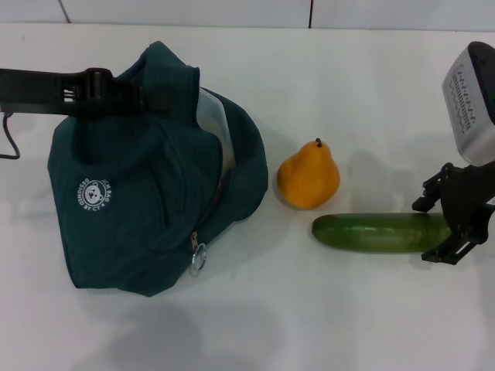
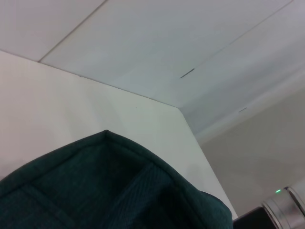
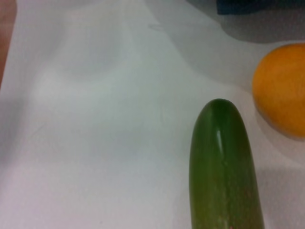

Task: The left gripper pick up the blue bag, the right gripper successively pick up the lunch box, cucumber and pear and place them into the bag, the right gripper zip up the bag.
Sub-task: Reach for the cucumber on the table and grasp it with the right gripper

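Observation:
The blue bag (image 1: 147,193) lies on the left of the white table, its zipper mouth gaping toward the pear. My left gripper (image 1: 104,89) comes in from the left and is shut on the bag's upper edge; the left wrist view shows the bag's teal fabric (image 2: 109,191) below the tabletop and pale wall. The lunch box (image 1: 215,116) shows as a pale clear rim inside the mouth. The orange-yellow pear (image 1: 308,179) (image 3: 281,95) stands right of the bag. The cucumber (image 1: 379,232) (image 3: 224,167) lies in front of it. My right gripper (image 1: 437,228) is open, with one finger on each side of the cucumber's right end.
The table's far edge (image 1: 232,25) meets a pale wall. The ring zipper pull (image 1: 198,259) hangs at the bag's front. A corner of the bag (image 3: 257,5) shows far off in the right wrist view. Bare tabletop (image 1: 309,325) stretches in front of bag and cucumber.

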